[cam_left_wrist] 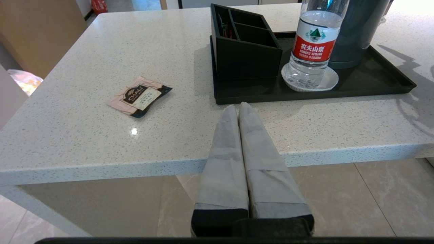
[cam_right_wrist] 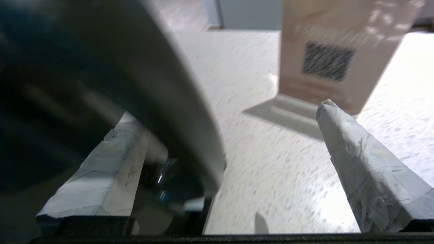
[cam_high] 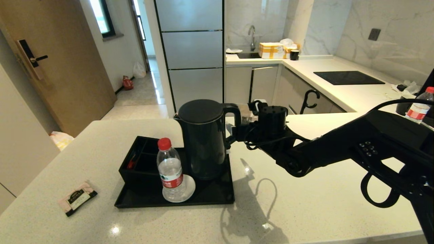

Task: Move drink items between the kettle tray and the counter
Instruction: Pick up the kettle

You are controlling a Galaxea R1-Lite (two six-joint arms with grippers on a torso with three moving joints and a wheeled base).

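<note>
The right arm (cam_high: pixel 339 149) is matte black, with thick rounded links, a cylindrical wrist housing, a cluster of small round screws on its side and thin black cables looping beside it. The right claw (cam_right_wrist: pixel 237 142) has tapered fingers wrapped in pale grey tape on black mounts. The left claw (cam_left_wrist: pixel 239 108) has the same grey-wrapped fingers on black bases.

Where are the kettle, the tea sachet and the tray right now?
kettle (cam_high: pixel 204 142): head view, middle of its black body.
tea sachet (cam_left_wrist: pixel 138 96): left wrist view, on its label.
tray (cam_left_wrist: pixel 373 76): left wrist view, bare floor by the far corner.
</note>
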